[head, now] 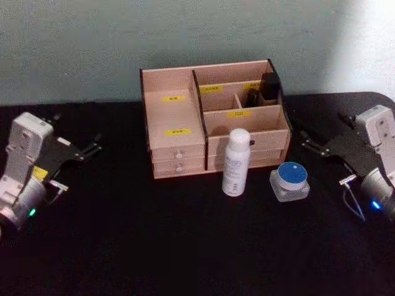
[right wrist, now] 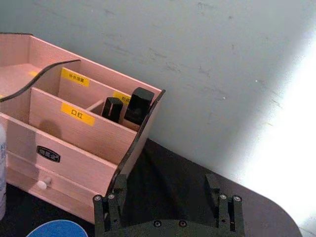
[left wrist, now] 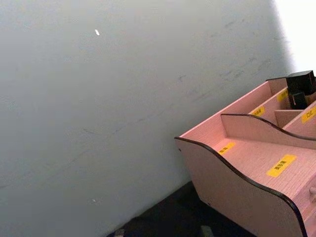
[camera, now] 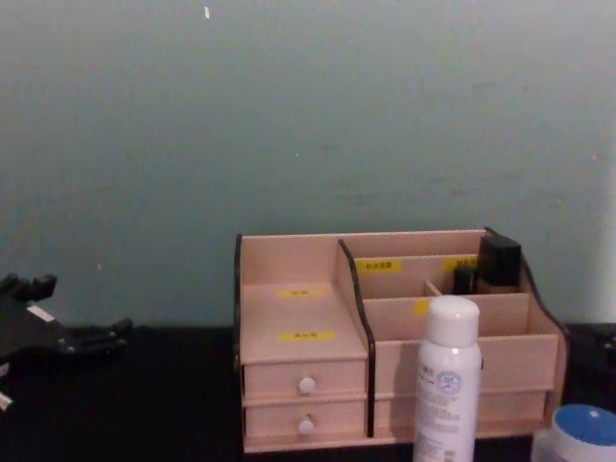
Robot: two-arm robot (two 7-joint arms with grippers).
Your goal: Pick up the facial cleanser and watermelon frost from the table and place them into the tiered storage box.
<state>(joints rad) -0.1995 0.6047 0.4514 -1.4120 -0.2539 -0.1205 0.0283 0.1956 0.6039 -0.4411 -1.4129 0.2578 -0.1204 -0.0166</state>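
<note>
On either side of the tiered storage box [head: 179, 117], the left end effector [head: 94, 145] and right end effector [head: 307, 142] are resting spread and empty, leaving the white bottle [head: 236, 161] and blue-lidded jar [head: 290, 179] reachable.

Dim overall. Strong light is blowing out the grey-green painted wall [head: 370, 37] at the right, glaring white. The black table top [head: 185, 246] is swallowing shadows; the pinkish wooden tiered storage box [head: 176, 114] is shading its own compartments.
</note>
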